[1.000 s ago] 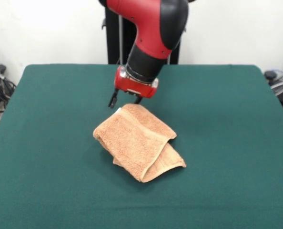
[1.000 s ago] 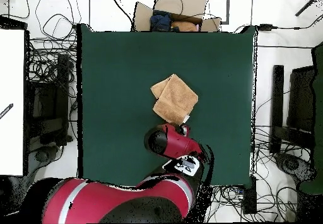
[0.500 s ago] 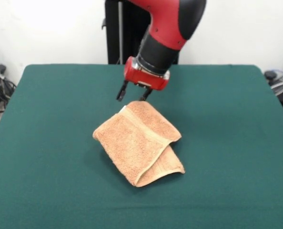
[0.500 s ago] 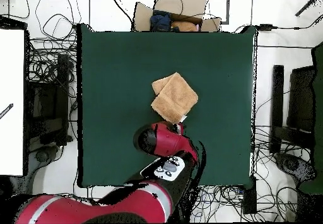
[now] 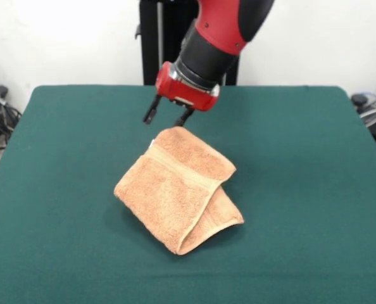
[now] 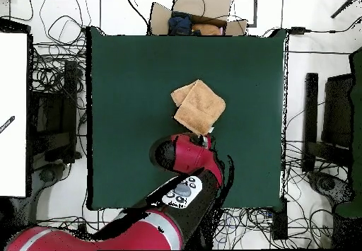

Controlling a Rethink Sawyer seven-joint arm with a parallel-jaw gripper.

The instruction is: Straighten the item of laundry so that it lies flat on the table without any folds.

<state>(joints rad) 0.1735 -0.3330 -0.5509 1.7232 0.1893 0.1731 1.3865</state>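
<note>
The towel (image 5: 178,188) is lying near the middle of the table (image 5: 61,158), still folded over on itself into a thick, roughly square pad turned corner-on. A woven band is running across its top layer, and a lower layer is sticking out at the front right corner, where the edges are curling up a little. A bit of white, likely the tag, is peeking out at the far left corner of the fold. From overhead the towel (image 6: 199,107) is showing the same doubled shape, with a smaller flap poking out along one side, sitting a little toward the half of the table (image 6: 127,85) away from the robot.

The hand (image 5: 168,116) is at the towel's far corner, its two dark fingers (image 5: 150,113) spread apart, the right one holding the cloth. In the overhead view the hand (image 6: 206,139) is sitting right at the towel's near edge.

Beyond the far table edge overhead, an open cardboard box (image 6: 194,13) is holding some dark and orange cloth
</note>
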